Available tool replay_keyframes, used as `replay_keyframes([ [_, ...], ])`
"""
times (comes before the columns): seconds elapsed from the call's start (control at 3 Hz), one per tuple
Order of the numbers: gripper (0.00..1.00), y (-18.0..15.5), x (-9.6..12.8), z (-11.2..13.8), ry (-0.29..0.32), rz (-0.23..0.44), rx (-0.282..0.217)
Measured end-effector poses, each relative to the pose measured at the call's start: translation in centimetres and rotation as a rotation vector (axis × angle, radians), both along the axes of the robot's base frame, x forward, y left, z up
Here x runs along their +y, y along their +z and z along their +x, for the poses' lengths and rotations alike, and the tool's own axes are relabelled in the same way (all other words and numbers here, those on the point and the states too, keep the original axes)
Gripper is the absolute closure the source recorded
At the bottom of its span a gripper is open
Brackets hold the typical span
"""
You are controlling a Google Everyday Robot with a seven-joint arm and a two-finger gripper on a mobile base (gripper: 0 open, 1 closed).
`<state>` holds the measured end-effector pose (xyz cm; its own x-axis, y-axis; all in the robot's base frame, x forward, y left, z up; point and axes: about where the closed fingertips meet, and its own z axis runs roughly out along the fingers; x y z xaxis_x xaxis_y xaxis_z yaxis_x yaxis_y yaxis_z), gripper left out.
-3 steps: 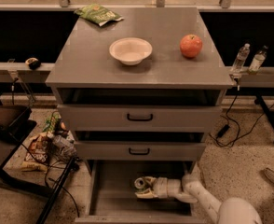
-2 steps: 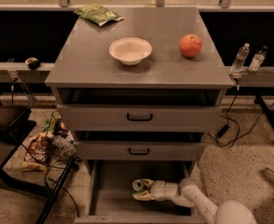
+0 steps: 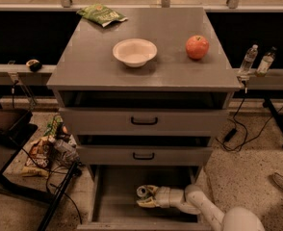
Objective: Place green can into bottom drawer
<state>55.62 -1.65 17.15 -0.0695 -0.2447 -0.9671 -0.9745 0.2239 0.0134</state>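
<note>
The bottom drawer [image 3: 116, 189] is pulled out below the two shut upper drawers. My arm reaches into it from the lower right. My gripper [image 3: 143, 198] is low over the drawer floor, left of the middle. Its fingers are opening around the green can [image 3: 141, 192], of which mostly the silver top shows, facing left and up. The can's green body is largely hidden by the fingers, and I cannot tell whether it touches the floor.
On the cabinet top are a white bowl [image 3: 135, 51], a red apple [image 3: 197, 46] and a green snack bag [image 3: 102, 14]. Cables and clutter [image 3: 50, 150] lie on the floor at the left. Two bottles [image 3: 256, 61] stand on the right ledge.
My gripper has moved a little to the left inside the bottom drawer, and its fingers are now opening around the can. Nothing on the cabinet top has moved.
</note>
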Motion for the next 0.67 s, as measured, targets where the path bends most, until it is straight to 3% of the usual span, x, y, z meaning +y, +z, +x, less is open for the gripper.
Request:
replay_keyframes([
  [0.67,0.15,0.0,0.01,0.0,0.0,0.0,0.0],
])
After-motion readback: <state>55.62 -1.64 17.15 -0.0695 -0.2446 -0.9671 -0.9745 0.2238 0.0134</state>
